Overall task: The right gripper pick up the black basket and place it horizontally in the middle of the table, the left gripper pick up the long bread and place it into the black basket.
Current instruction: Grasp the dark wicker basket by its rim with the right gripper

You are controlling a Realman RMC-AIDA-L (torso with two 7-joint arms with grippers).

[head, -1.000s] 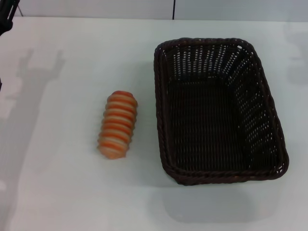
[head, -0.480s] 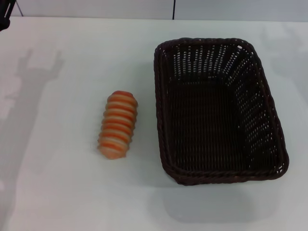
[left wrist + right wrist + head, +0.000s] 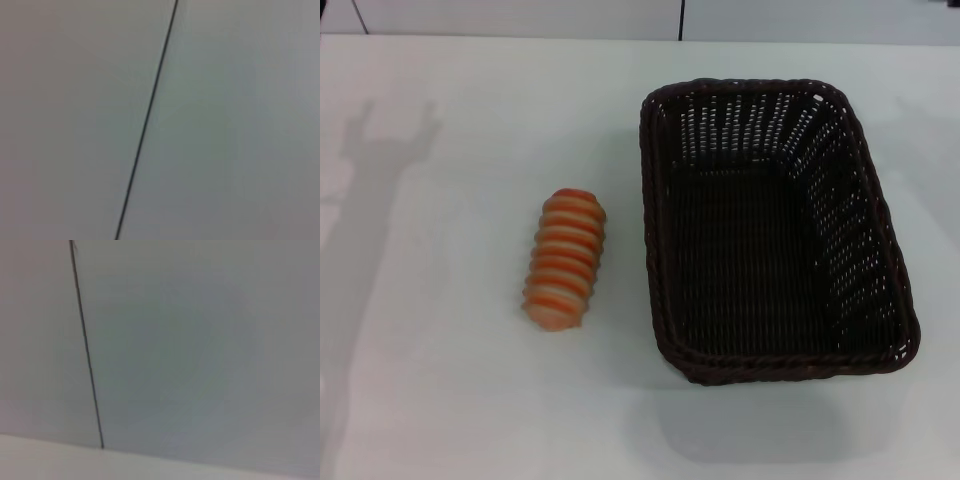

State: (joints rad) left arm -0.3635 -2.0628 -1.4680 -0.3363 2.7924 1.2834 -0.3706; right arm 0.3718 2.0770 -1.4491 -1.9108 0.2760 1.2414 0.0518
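Long bread (image 3: 564,259) lies lengthwise, seemingly tilted slightly, beside black basket (image 3: 775,228).

Looks like a robot test bench in a lab or demo room rather than a home or kitchen. Plain smooth white table (image 3: 450,400) filling nearly the whole head view, bare apart from two props: a toy striped long bread (image 3: 565,259) left of centre and a black basket (image 3: 775,230) at right. Pale grey wall panels (image 3: 520,17) along the top edge, split by a thin dark seam (image 3: 145,125), the same in both wrist views.
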